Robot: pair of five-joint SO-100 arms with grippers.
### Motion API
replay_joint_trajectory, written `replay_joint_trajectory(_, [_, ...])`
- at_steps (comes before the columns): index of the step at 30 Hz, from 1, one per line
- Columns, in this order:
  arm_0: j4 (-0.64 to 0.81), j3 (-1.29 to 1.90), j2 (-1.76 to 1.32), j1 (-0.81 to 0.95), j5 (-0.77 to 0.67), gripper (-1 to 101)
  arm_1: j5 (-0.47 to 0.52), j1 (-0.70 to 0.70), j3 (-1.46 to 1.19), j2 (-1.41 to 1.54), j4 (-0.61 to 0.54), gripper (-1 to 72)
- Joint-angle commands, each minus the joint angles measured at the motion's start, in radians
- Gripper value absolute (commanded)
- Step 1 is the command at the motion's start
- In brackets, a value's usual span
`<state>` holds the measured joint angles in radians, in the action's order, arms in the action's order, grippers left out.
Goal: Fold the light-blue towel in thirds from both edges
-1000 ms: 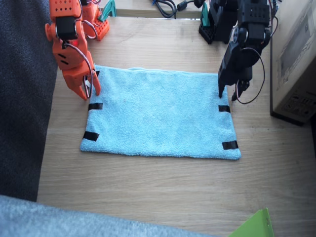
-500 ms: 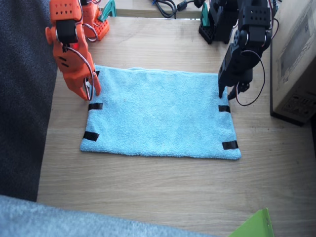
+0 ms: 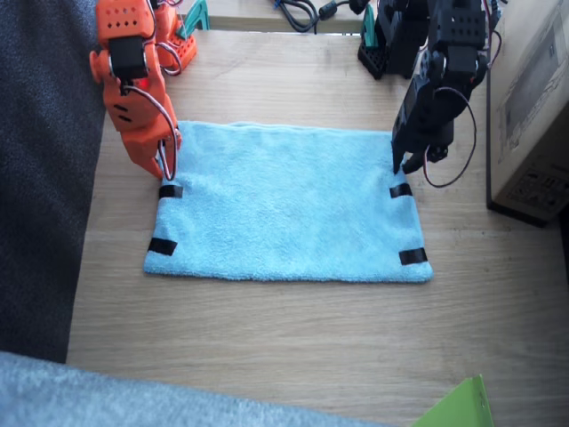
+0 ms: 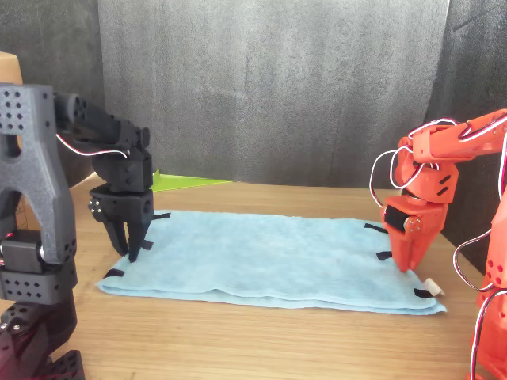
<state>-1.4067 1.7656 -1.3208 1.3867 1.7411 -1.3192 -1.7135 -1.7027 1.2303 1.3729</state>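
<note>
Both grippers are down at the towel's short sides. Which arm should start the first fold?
Probably right. The right gripper has its fingers down on the light-blue towel at its taped edge, seemingly pinching it. The left gripper hangs slightly open over the opposite edge, apparently gripping nothing.

surface: wooden table (image 3: 293, 347) | on it: light-blue towel (image 3: 289, 205) spread flat | cardboard box (image 3: 533, 107) at one side

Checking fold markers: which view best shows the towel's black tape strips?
Fixed view: it looks down on the light-blue towel, so the tape strips on both short sides lie flat and distinct. The front view shows them foreshortened, as thin slivers.
</note>
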Motion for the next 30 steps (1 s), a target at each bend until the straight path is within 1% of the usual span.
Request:
replay_joint_trajectory(1, [-0.021, 0.012, -0.057, 0.025, 0.014, 0, -0.009, -0.018, -0.031, -0.003, 0.009, 0.1])
replay_joint_trajectory(11, [-0.008, 0.040, -0.094, 0.021, 0.006, 0, -0.017, -0.040, -0.032, 0.025, 0.025, 0.1])
replay_joint_trajectory(16, [-0.005, 0.043, -0.089, 0.026, 0.009, 0, -0.021, -0.048, -0.015, 0.080, 0.052, 0.1])
replay_joint_trajectory(22, [0.012, 0.043, -0.058, 0.028, 0.011, 0, -0.025, -0.089, 0.080, 0.149, 0.158, 0.1])
replay_joint_trajectory(30, [0.018, 0.055, -0.069, 0.026, 0.015, 0, -0.034, -0.149, 0.252, 0.133, 0.279, 0.1])
